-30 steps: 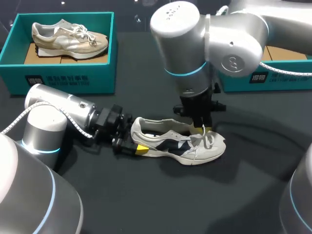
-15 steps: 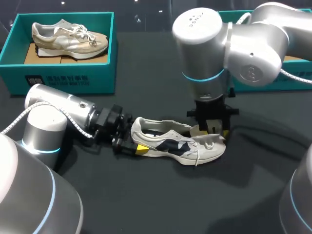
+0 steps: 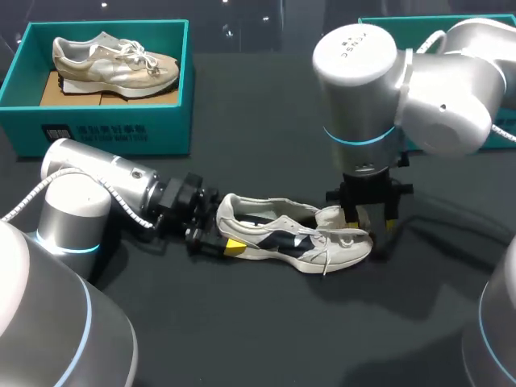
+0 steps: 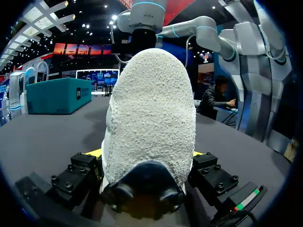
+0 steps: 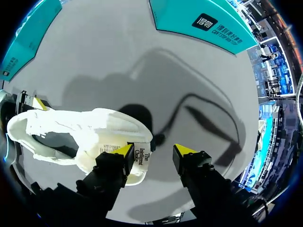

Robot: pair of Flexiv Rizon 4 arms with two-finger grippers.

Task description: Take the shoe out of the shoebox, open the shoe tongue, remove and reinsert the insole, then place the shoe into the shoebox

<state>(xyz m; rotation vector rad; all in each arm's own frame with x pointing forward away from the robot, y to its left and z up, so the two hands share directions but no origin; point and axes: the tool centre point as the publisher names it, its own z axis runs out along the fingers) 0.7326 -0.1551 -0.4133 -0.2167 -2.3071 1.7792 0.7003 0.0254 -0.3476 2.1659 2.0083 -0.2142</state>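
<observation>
A white and navy shoe (image 3: 290, 238) stands on its sole on the dark table, toe to the right. My left gripper (image 3: 222, 242) is at its heel; in the left wrist view the heel (image 4: 151, 118) fills the gap between both fingers, so my left gripper (image 4: 147, 153) is shut on it. Over the toe end stands my right gripper (image 3: 369, 222), pointing down. In the right wrist view that gripper (image 5: 155, 150) is open, with the tongue's end and bare table between the fingers. The raised tongue (image 5: 141, 156) with its label rests against the inner side of one finger, on the shoe's (image 5: 85, 137) side.
A teal shoebox (image 3: 105, 129) at the back left holds a second, beige shoe (image 3: 113, 60). Another teal shoebox (image 3: 451, 133) stands at the back right, partly hidden behind my right arm, and shows ahead of the fingers as a teal shoebox (image 5: 199, 19).
My right arm has shifted right, from over the shoe's laces to its toe end. Its fingers have parted and let go of the tongue. The left arm has kept still.
</observation>
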